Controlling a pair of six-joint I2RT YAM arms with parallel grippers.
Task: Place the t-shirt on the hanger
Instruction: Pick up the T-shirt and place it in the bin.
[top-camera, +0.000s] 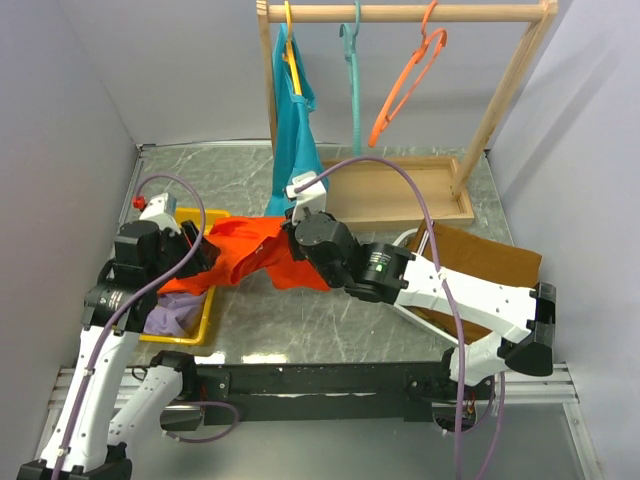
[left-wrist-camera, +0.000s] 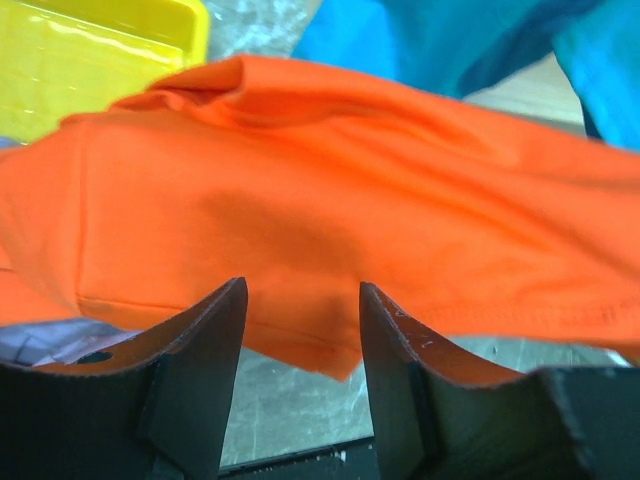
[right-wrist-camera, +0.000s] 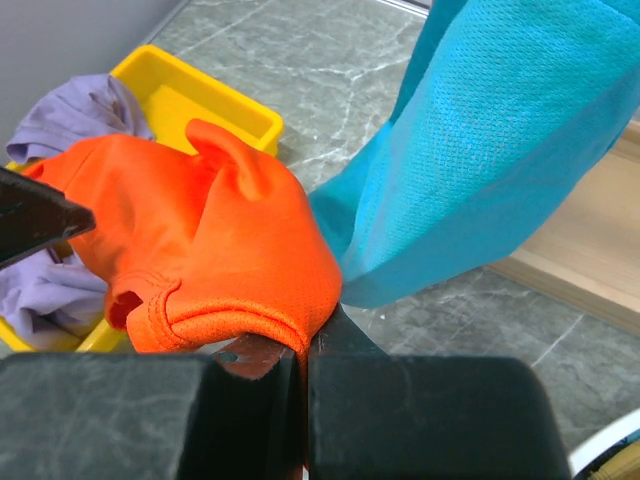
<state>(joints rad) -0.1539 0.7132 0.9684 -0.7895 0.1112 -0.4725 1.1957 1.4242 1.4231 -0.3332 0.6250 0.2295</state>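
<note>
The orange-red t-shirt (top-camera: 250, 250) hangs stretched between my two arms above the table, its left part over the yellow tray. My right gripper (right-wrist-camera: 305, 345) is shut on a fold of the t-shirt (right-wrist-camera: 220, 250) near its hem. My left gripper (left-wrist-camera: 300, 300) is open, its fingers either side of the t-shirt's lower edge (left-wrist-camera: 320, 220) without pinching it. The orange hanger (top-camera: 408, 82) hangs by its hook on the wooden rail at the back right, tilted and bare.
A teal t-shirt (top-camera: 292, 130) hangs on a yellow hanger from the wooden rack (top-camera: 400, 14), close behind my right gripper. A teal hanger (top-camera: 352, 80) hangs beside it. The yellow tray (top-camera: 200, 310) holds a lilac cloth (top-camera: 172, 316). A brown board (top-camera: 490, 262) lies at the right.
</note>
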